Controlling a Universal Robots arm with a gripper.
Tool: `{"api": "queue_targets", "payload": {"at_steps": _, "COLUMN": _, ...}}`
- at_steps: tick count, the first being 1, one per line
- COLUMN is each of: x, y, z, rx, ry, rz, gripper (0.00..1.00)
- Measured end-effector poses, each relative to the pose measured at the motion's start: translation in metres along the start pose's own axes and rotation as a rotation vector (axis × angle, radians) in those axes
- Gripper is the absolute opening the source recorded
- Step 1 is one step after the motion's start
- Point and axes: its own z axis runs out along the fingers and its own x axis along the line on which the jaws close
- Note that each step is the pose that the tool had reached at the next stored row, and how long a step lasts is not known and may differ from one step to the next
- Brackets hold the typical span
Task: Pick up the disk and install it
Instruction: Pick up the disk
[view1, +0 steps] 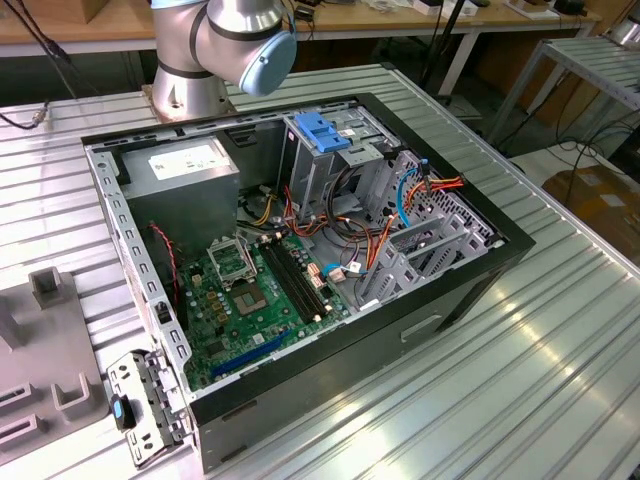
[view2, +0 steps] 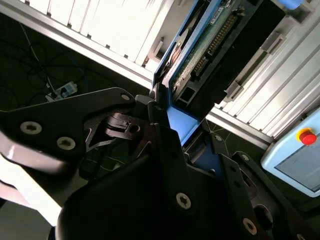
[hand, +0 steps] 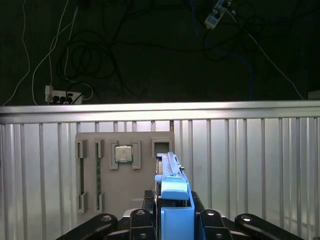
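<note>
The disk (hand: 172, 187) stands edge-on between the black fingers (hand: 210, 220) of my gripper (hand: 172, 222) in the first wrist view, a blue rail along its near edge. In the second wrist view the disk (view2: 207, 40) shows its green circuit board and connector side, and its blue rail end (view2: 181, 122) sits in my gripper (view2: 167, 127), which is shut on it. The disk hangs above the ribbed metal table (hand: 250, 165). The open computer case (view1: 480, 290) lies on its side in the exterior view, with a metal drive cage with a blue handle (view1: 322, 135) inside.
A grey fixture tray (hand: 90, 200) with a processor chip (hand: 124, 153) lies on the table below the disk. In the case are a grey power-supply box (view1: 185, 165), a green motherboard (view1: 250, 300) and orange cables (view1: 440, 185). The arm's base (view1: 220, 40) stands behind the case. A pendant with a red button (view2: 306, 136) shows nearby.
</note>
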Motion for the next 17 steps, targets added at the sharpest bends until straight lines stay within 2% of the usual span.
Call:
{"api": "queue_targets", "payload": {"at_steps": 6, "x": 0.0000, "y": 0.0000, "z": -0.0101, "rx": 0.0000, "ry": 0.0000, "rz": 0.000, "gripper": 0.37}}
{"api": "queue_targets", "payload": {"at_steps": 17, "x": -0.0001, "y": 0.0000, "z": -0.0211, "rx": -0.0002, "ry": 0.0000, "rz": 0.000, "gripper": 0.37}}
